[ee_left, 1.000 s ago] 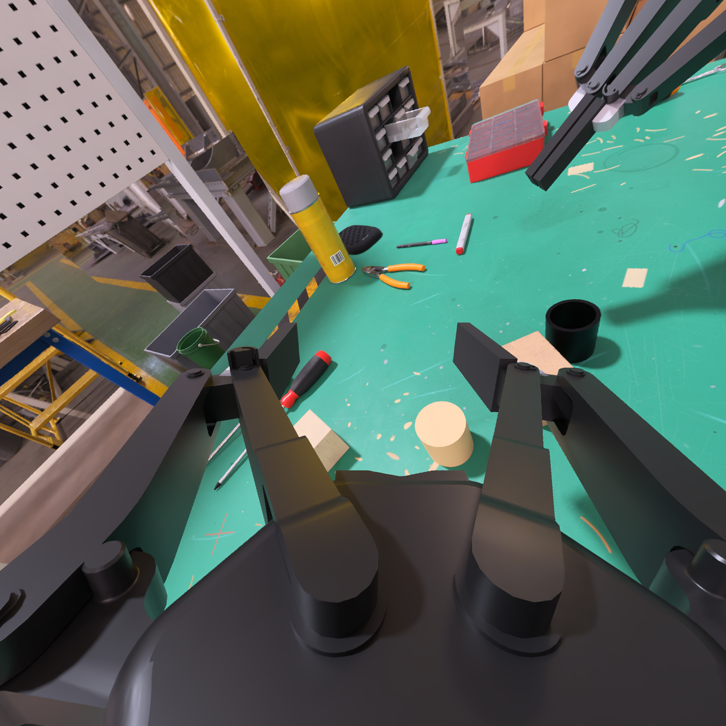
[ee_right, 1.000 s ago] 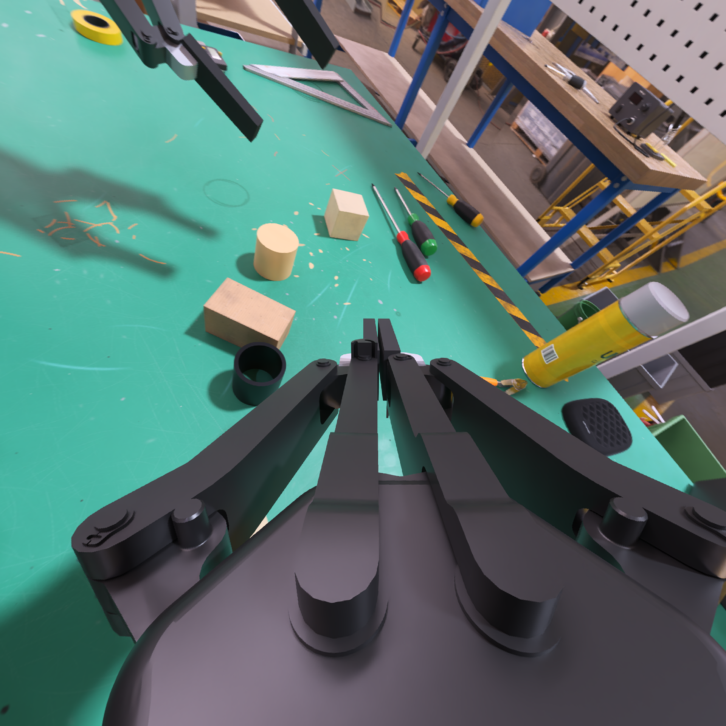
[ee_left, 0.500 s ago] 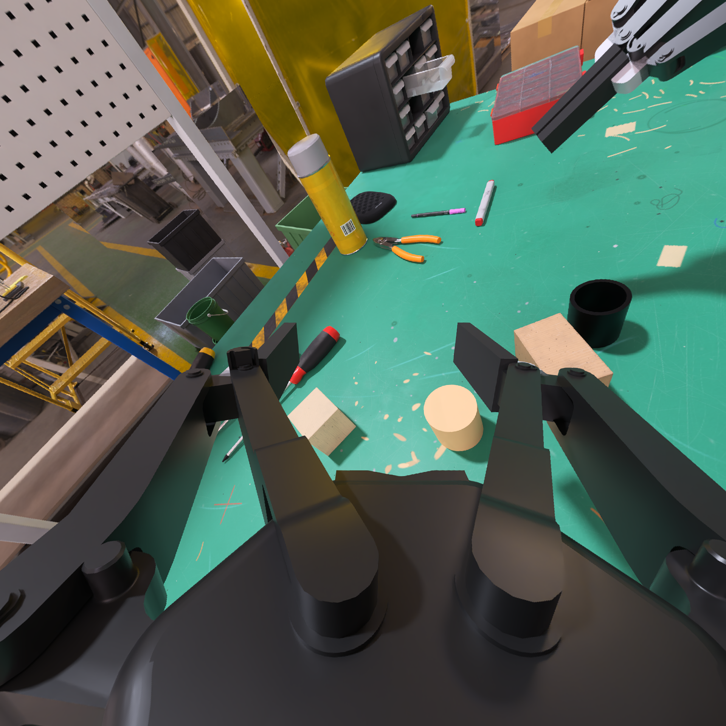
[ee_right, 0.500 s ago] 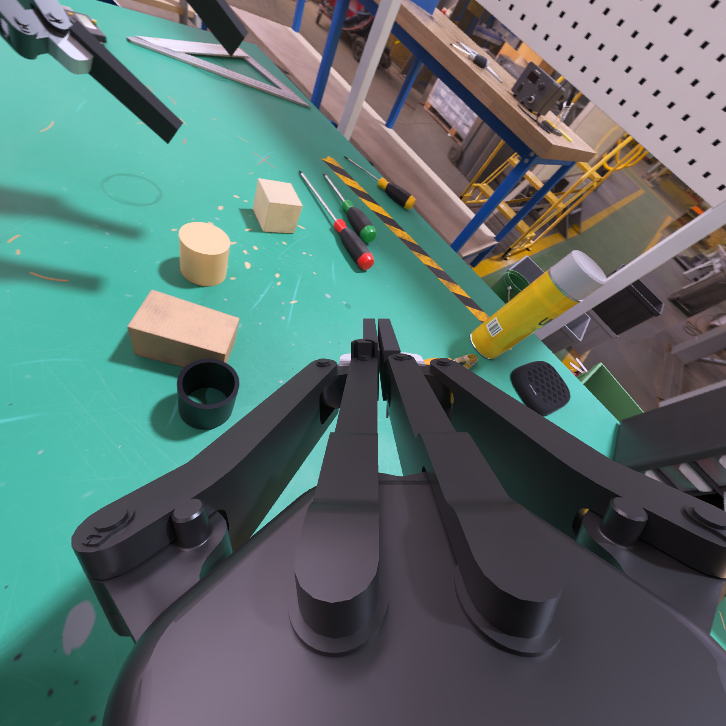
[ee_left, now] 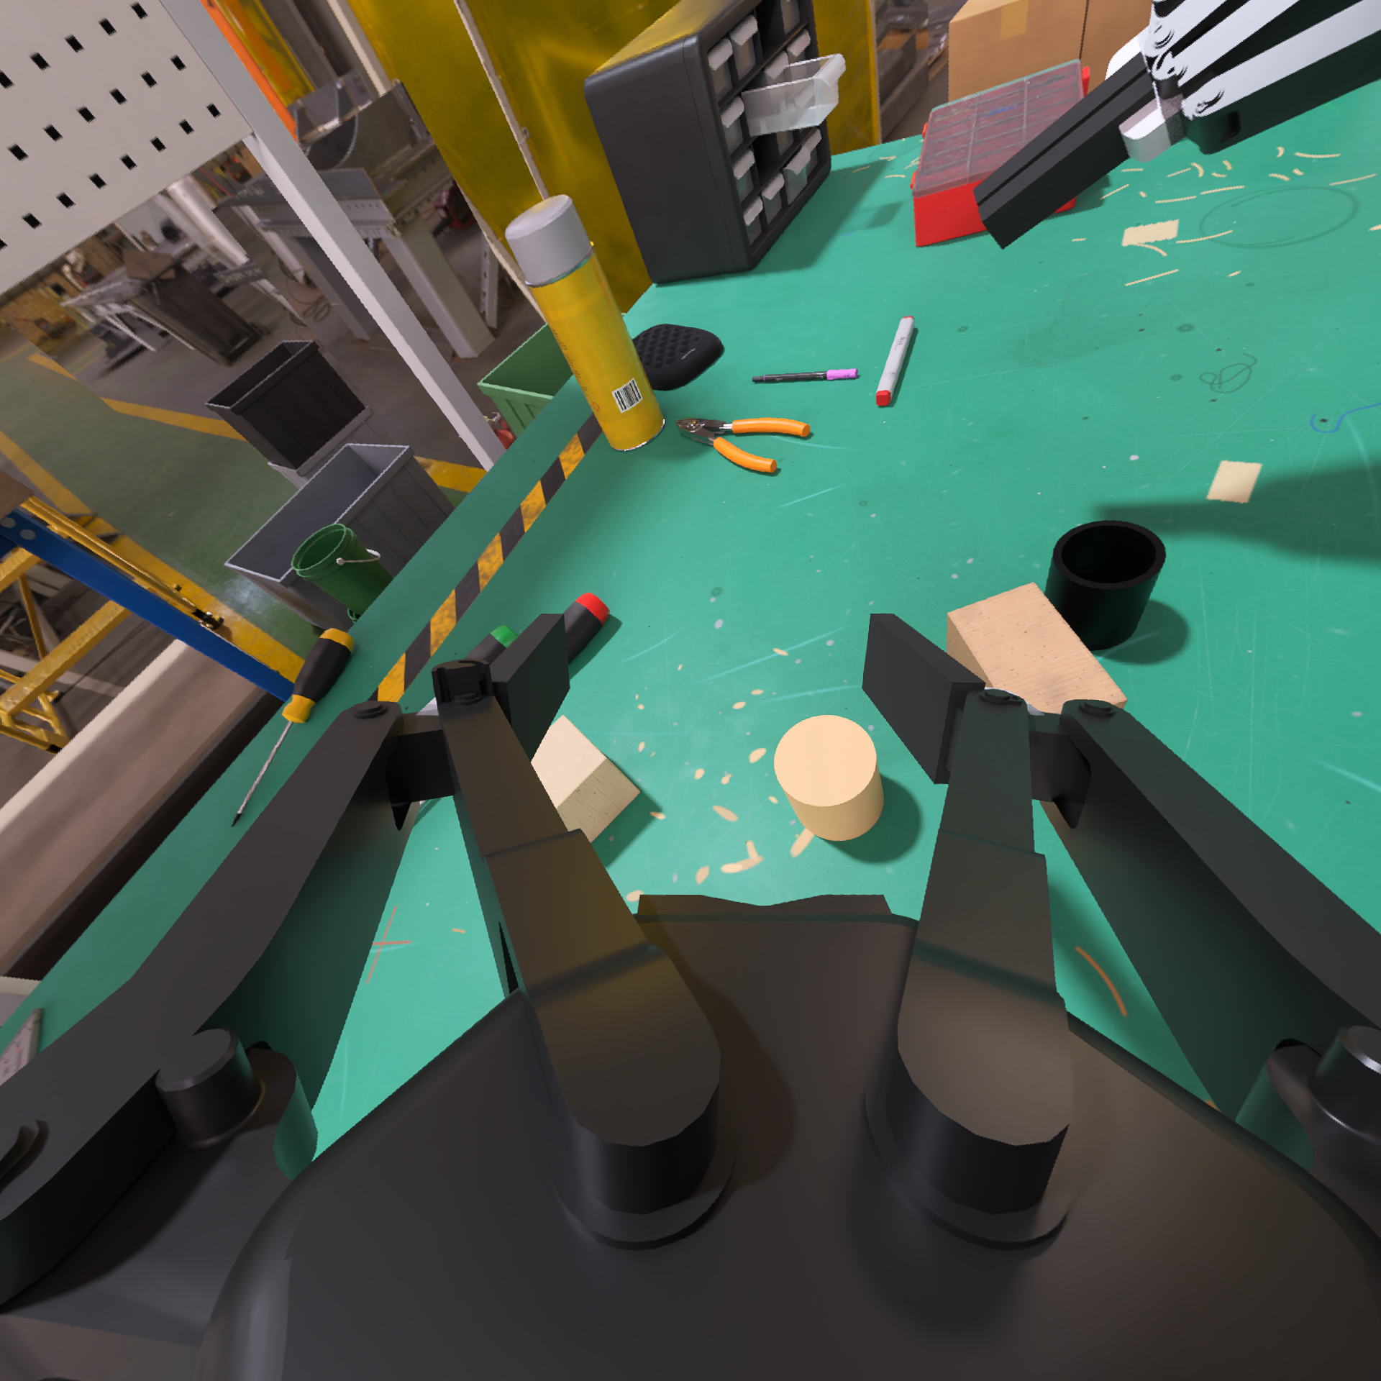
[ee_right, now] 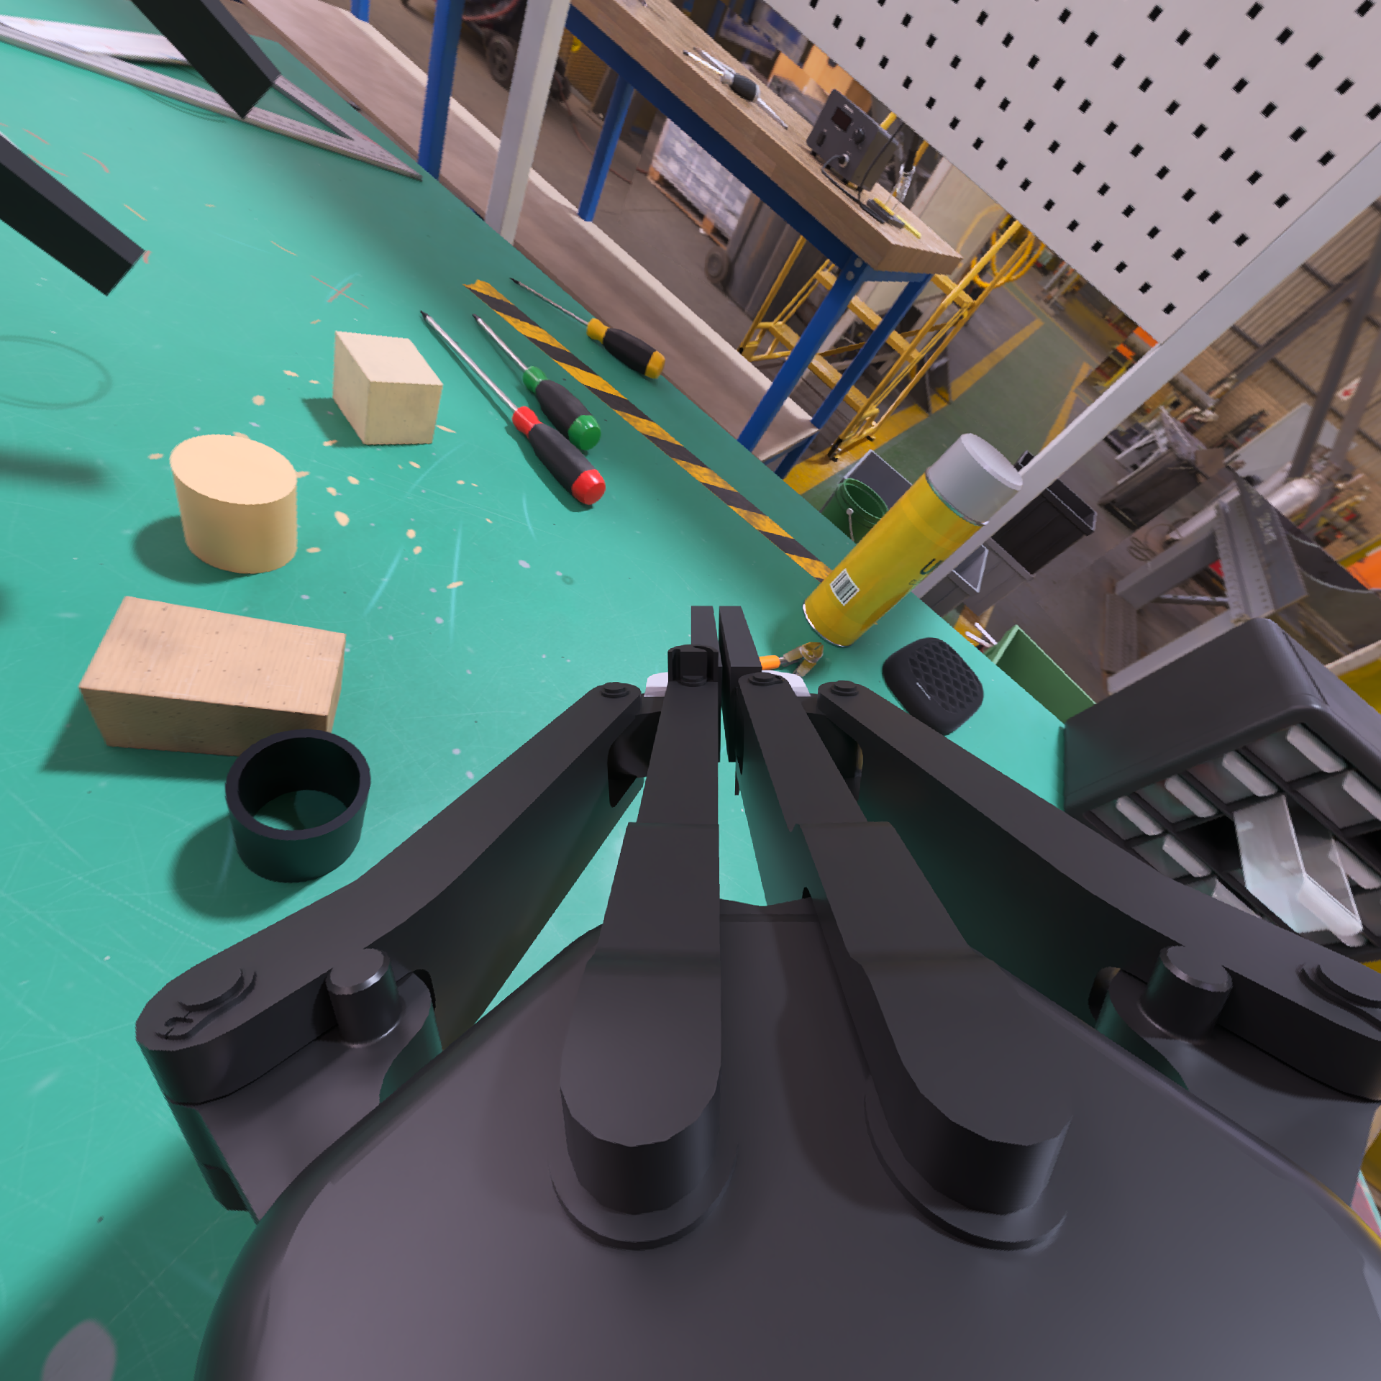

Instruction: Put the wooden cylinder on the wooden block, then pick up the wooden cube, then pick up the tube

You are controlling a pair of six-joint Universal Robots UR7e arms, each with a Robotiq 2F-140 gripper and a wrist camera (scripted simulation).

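Observation:
The wooden cylinder (ee_left: 828, 777) stands upright on the green table, between and below my open left gripper (ee_left: 717, 672), which hovers above it and holds nothing. The wooden block (ee_left: 1035, 650) lies just right of the cylinder, partly behind my right finger. The wooden cube (ee_left: 586, 777) lies left, partly behind my left finger. The black tube (ee_left: 1106, 579) stands beyond the block. In the right wrist view the cylinder (ee_right: 235, 504), block (ee_right: 213, 672), cube (ee_right: 385, 388) and tube (ee_right: 299, 803) lie to the left of my shut, empty right gripper (ee_right: 719, 631).
A yellow spray can (ee_left: 586, 329), orange pliers (ee_left: 747, 441), two markers (ee_left: 893, 362) and a black drawer cabinet (ee_left: 710, 142) stand farther off. Screwdrivers (ee_right: 557, 441) lie by the striped table edge (ee_left: 478, 575). A red parts box (ee_left: 986, 142) sits at the back.
My left gripper has moved closer over the cylinder, still open. My right gripper has moved closer to the wooden pieces, still shut.

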